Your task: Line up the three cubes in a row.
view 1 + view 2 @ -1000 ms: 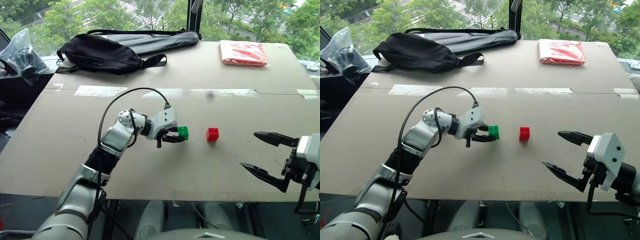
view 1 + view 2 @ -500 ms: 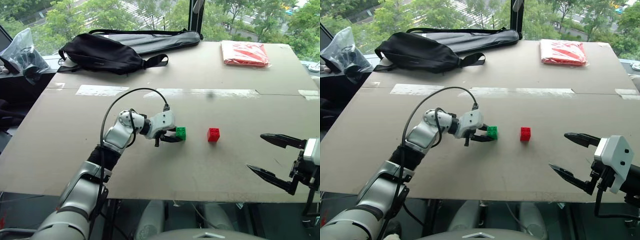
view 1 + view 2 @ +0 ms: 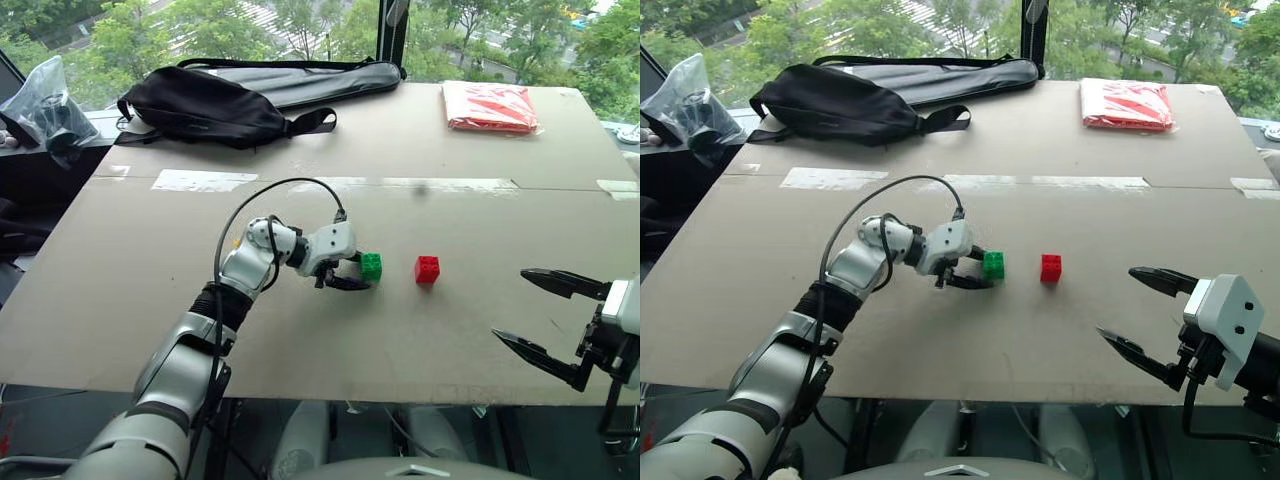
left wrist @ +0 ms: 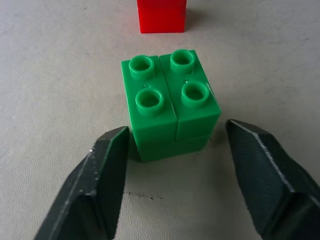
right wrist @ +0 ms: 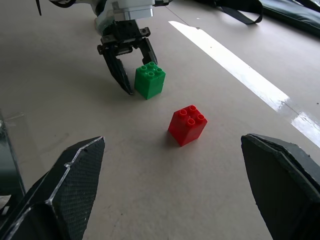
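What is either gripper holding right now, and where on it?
Nothing. The left gripper stands open around the green cube, which sits on the table; the right gripper is open and empty.

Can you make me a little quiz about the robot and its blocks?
1. True or false: the green cube is stacked on the red cube.
2. What does the left gripper hold? A) the green cube B) the red cube C) nothing
3. Fill in: the right gripper is wide ____.

Key:
1. False. Both sit apart on the table.
2. C. Its fingers stand spread beside the green cube, which rests on the table.
3. Open.
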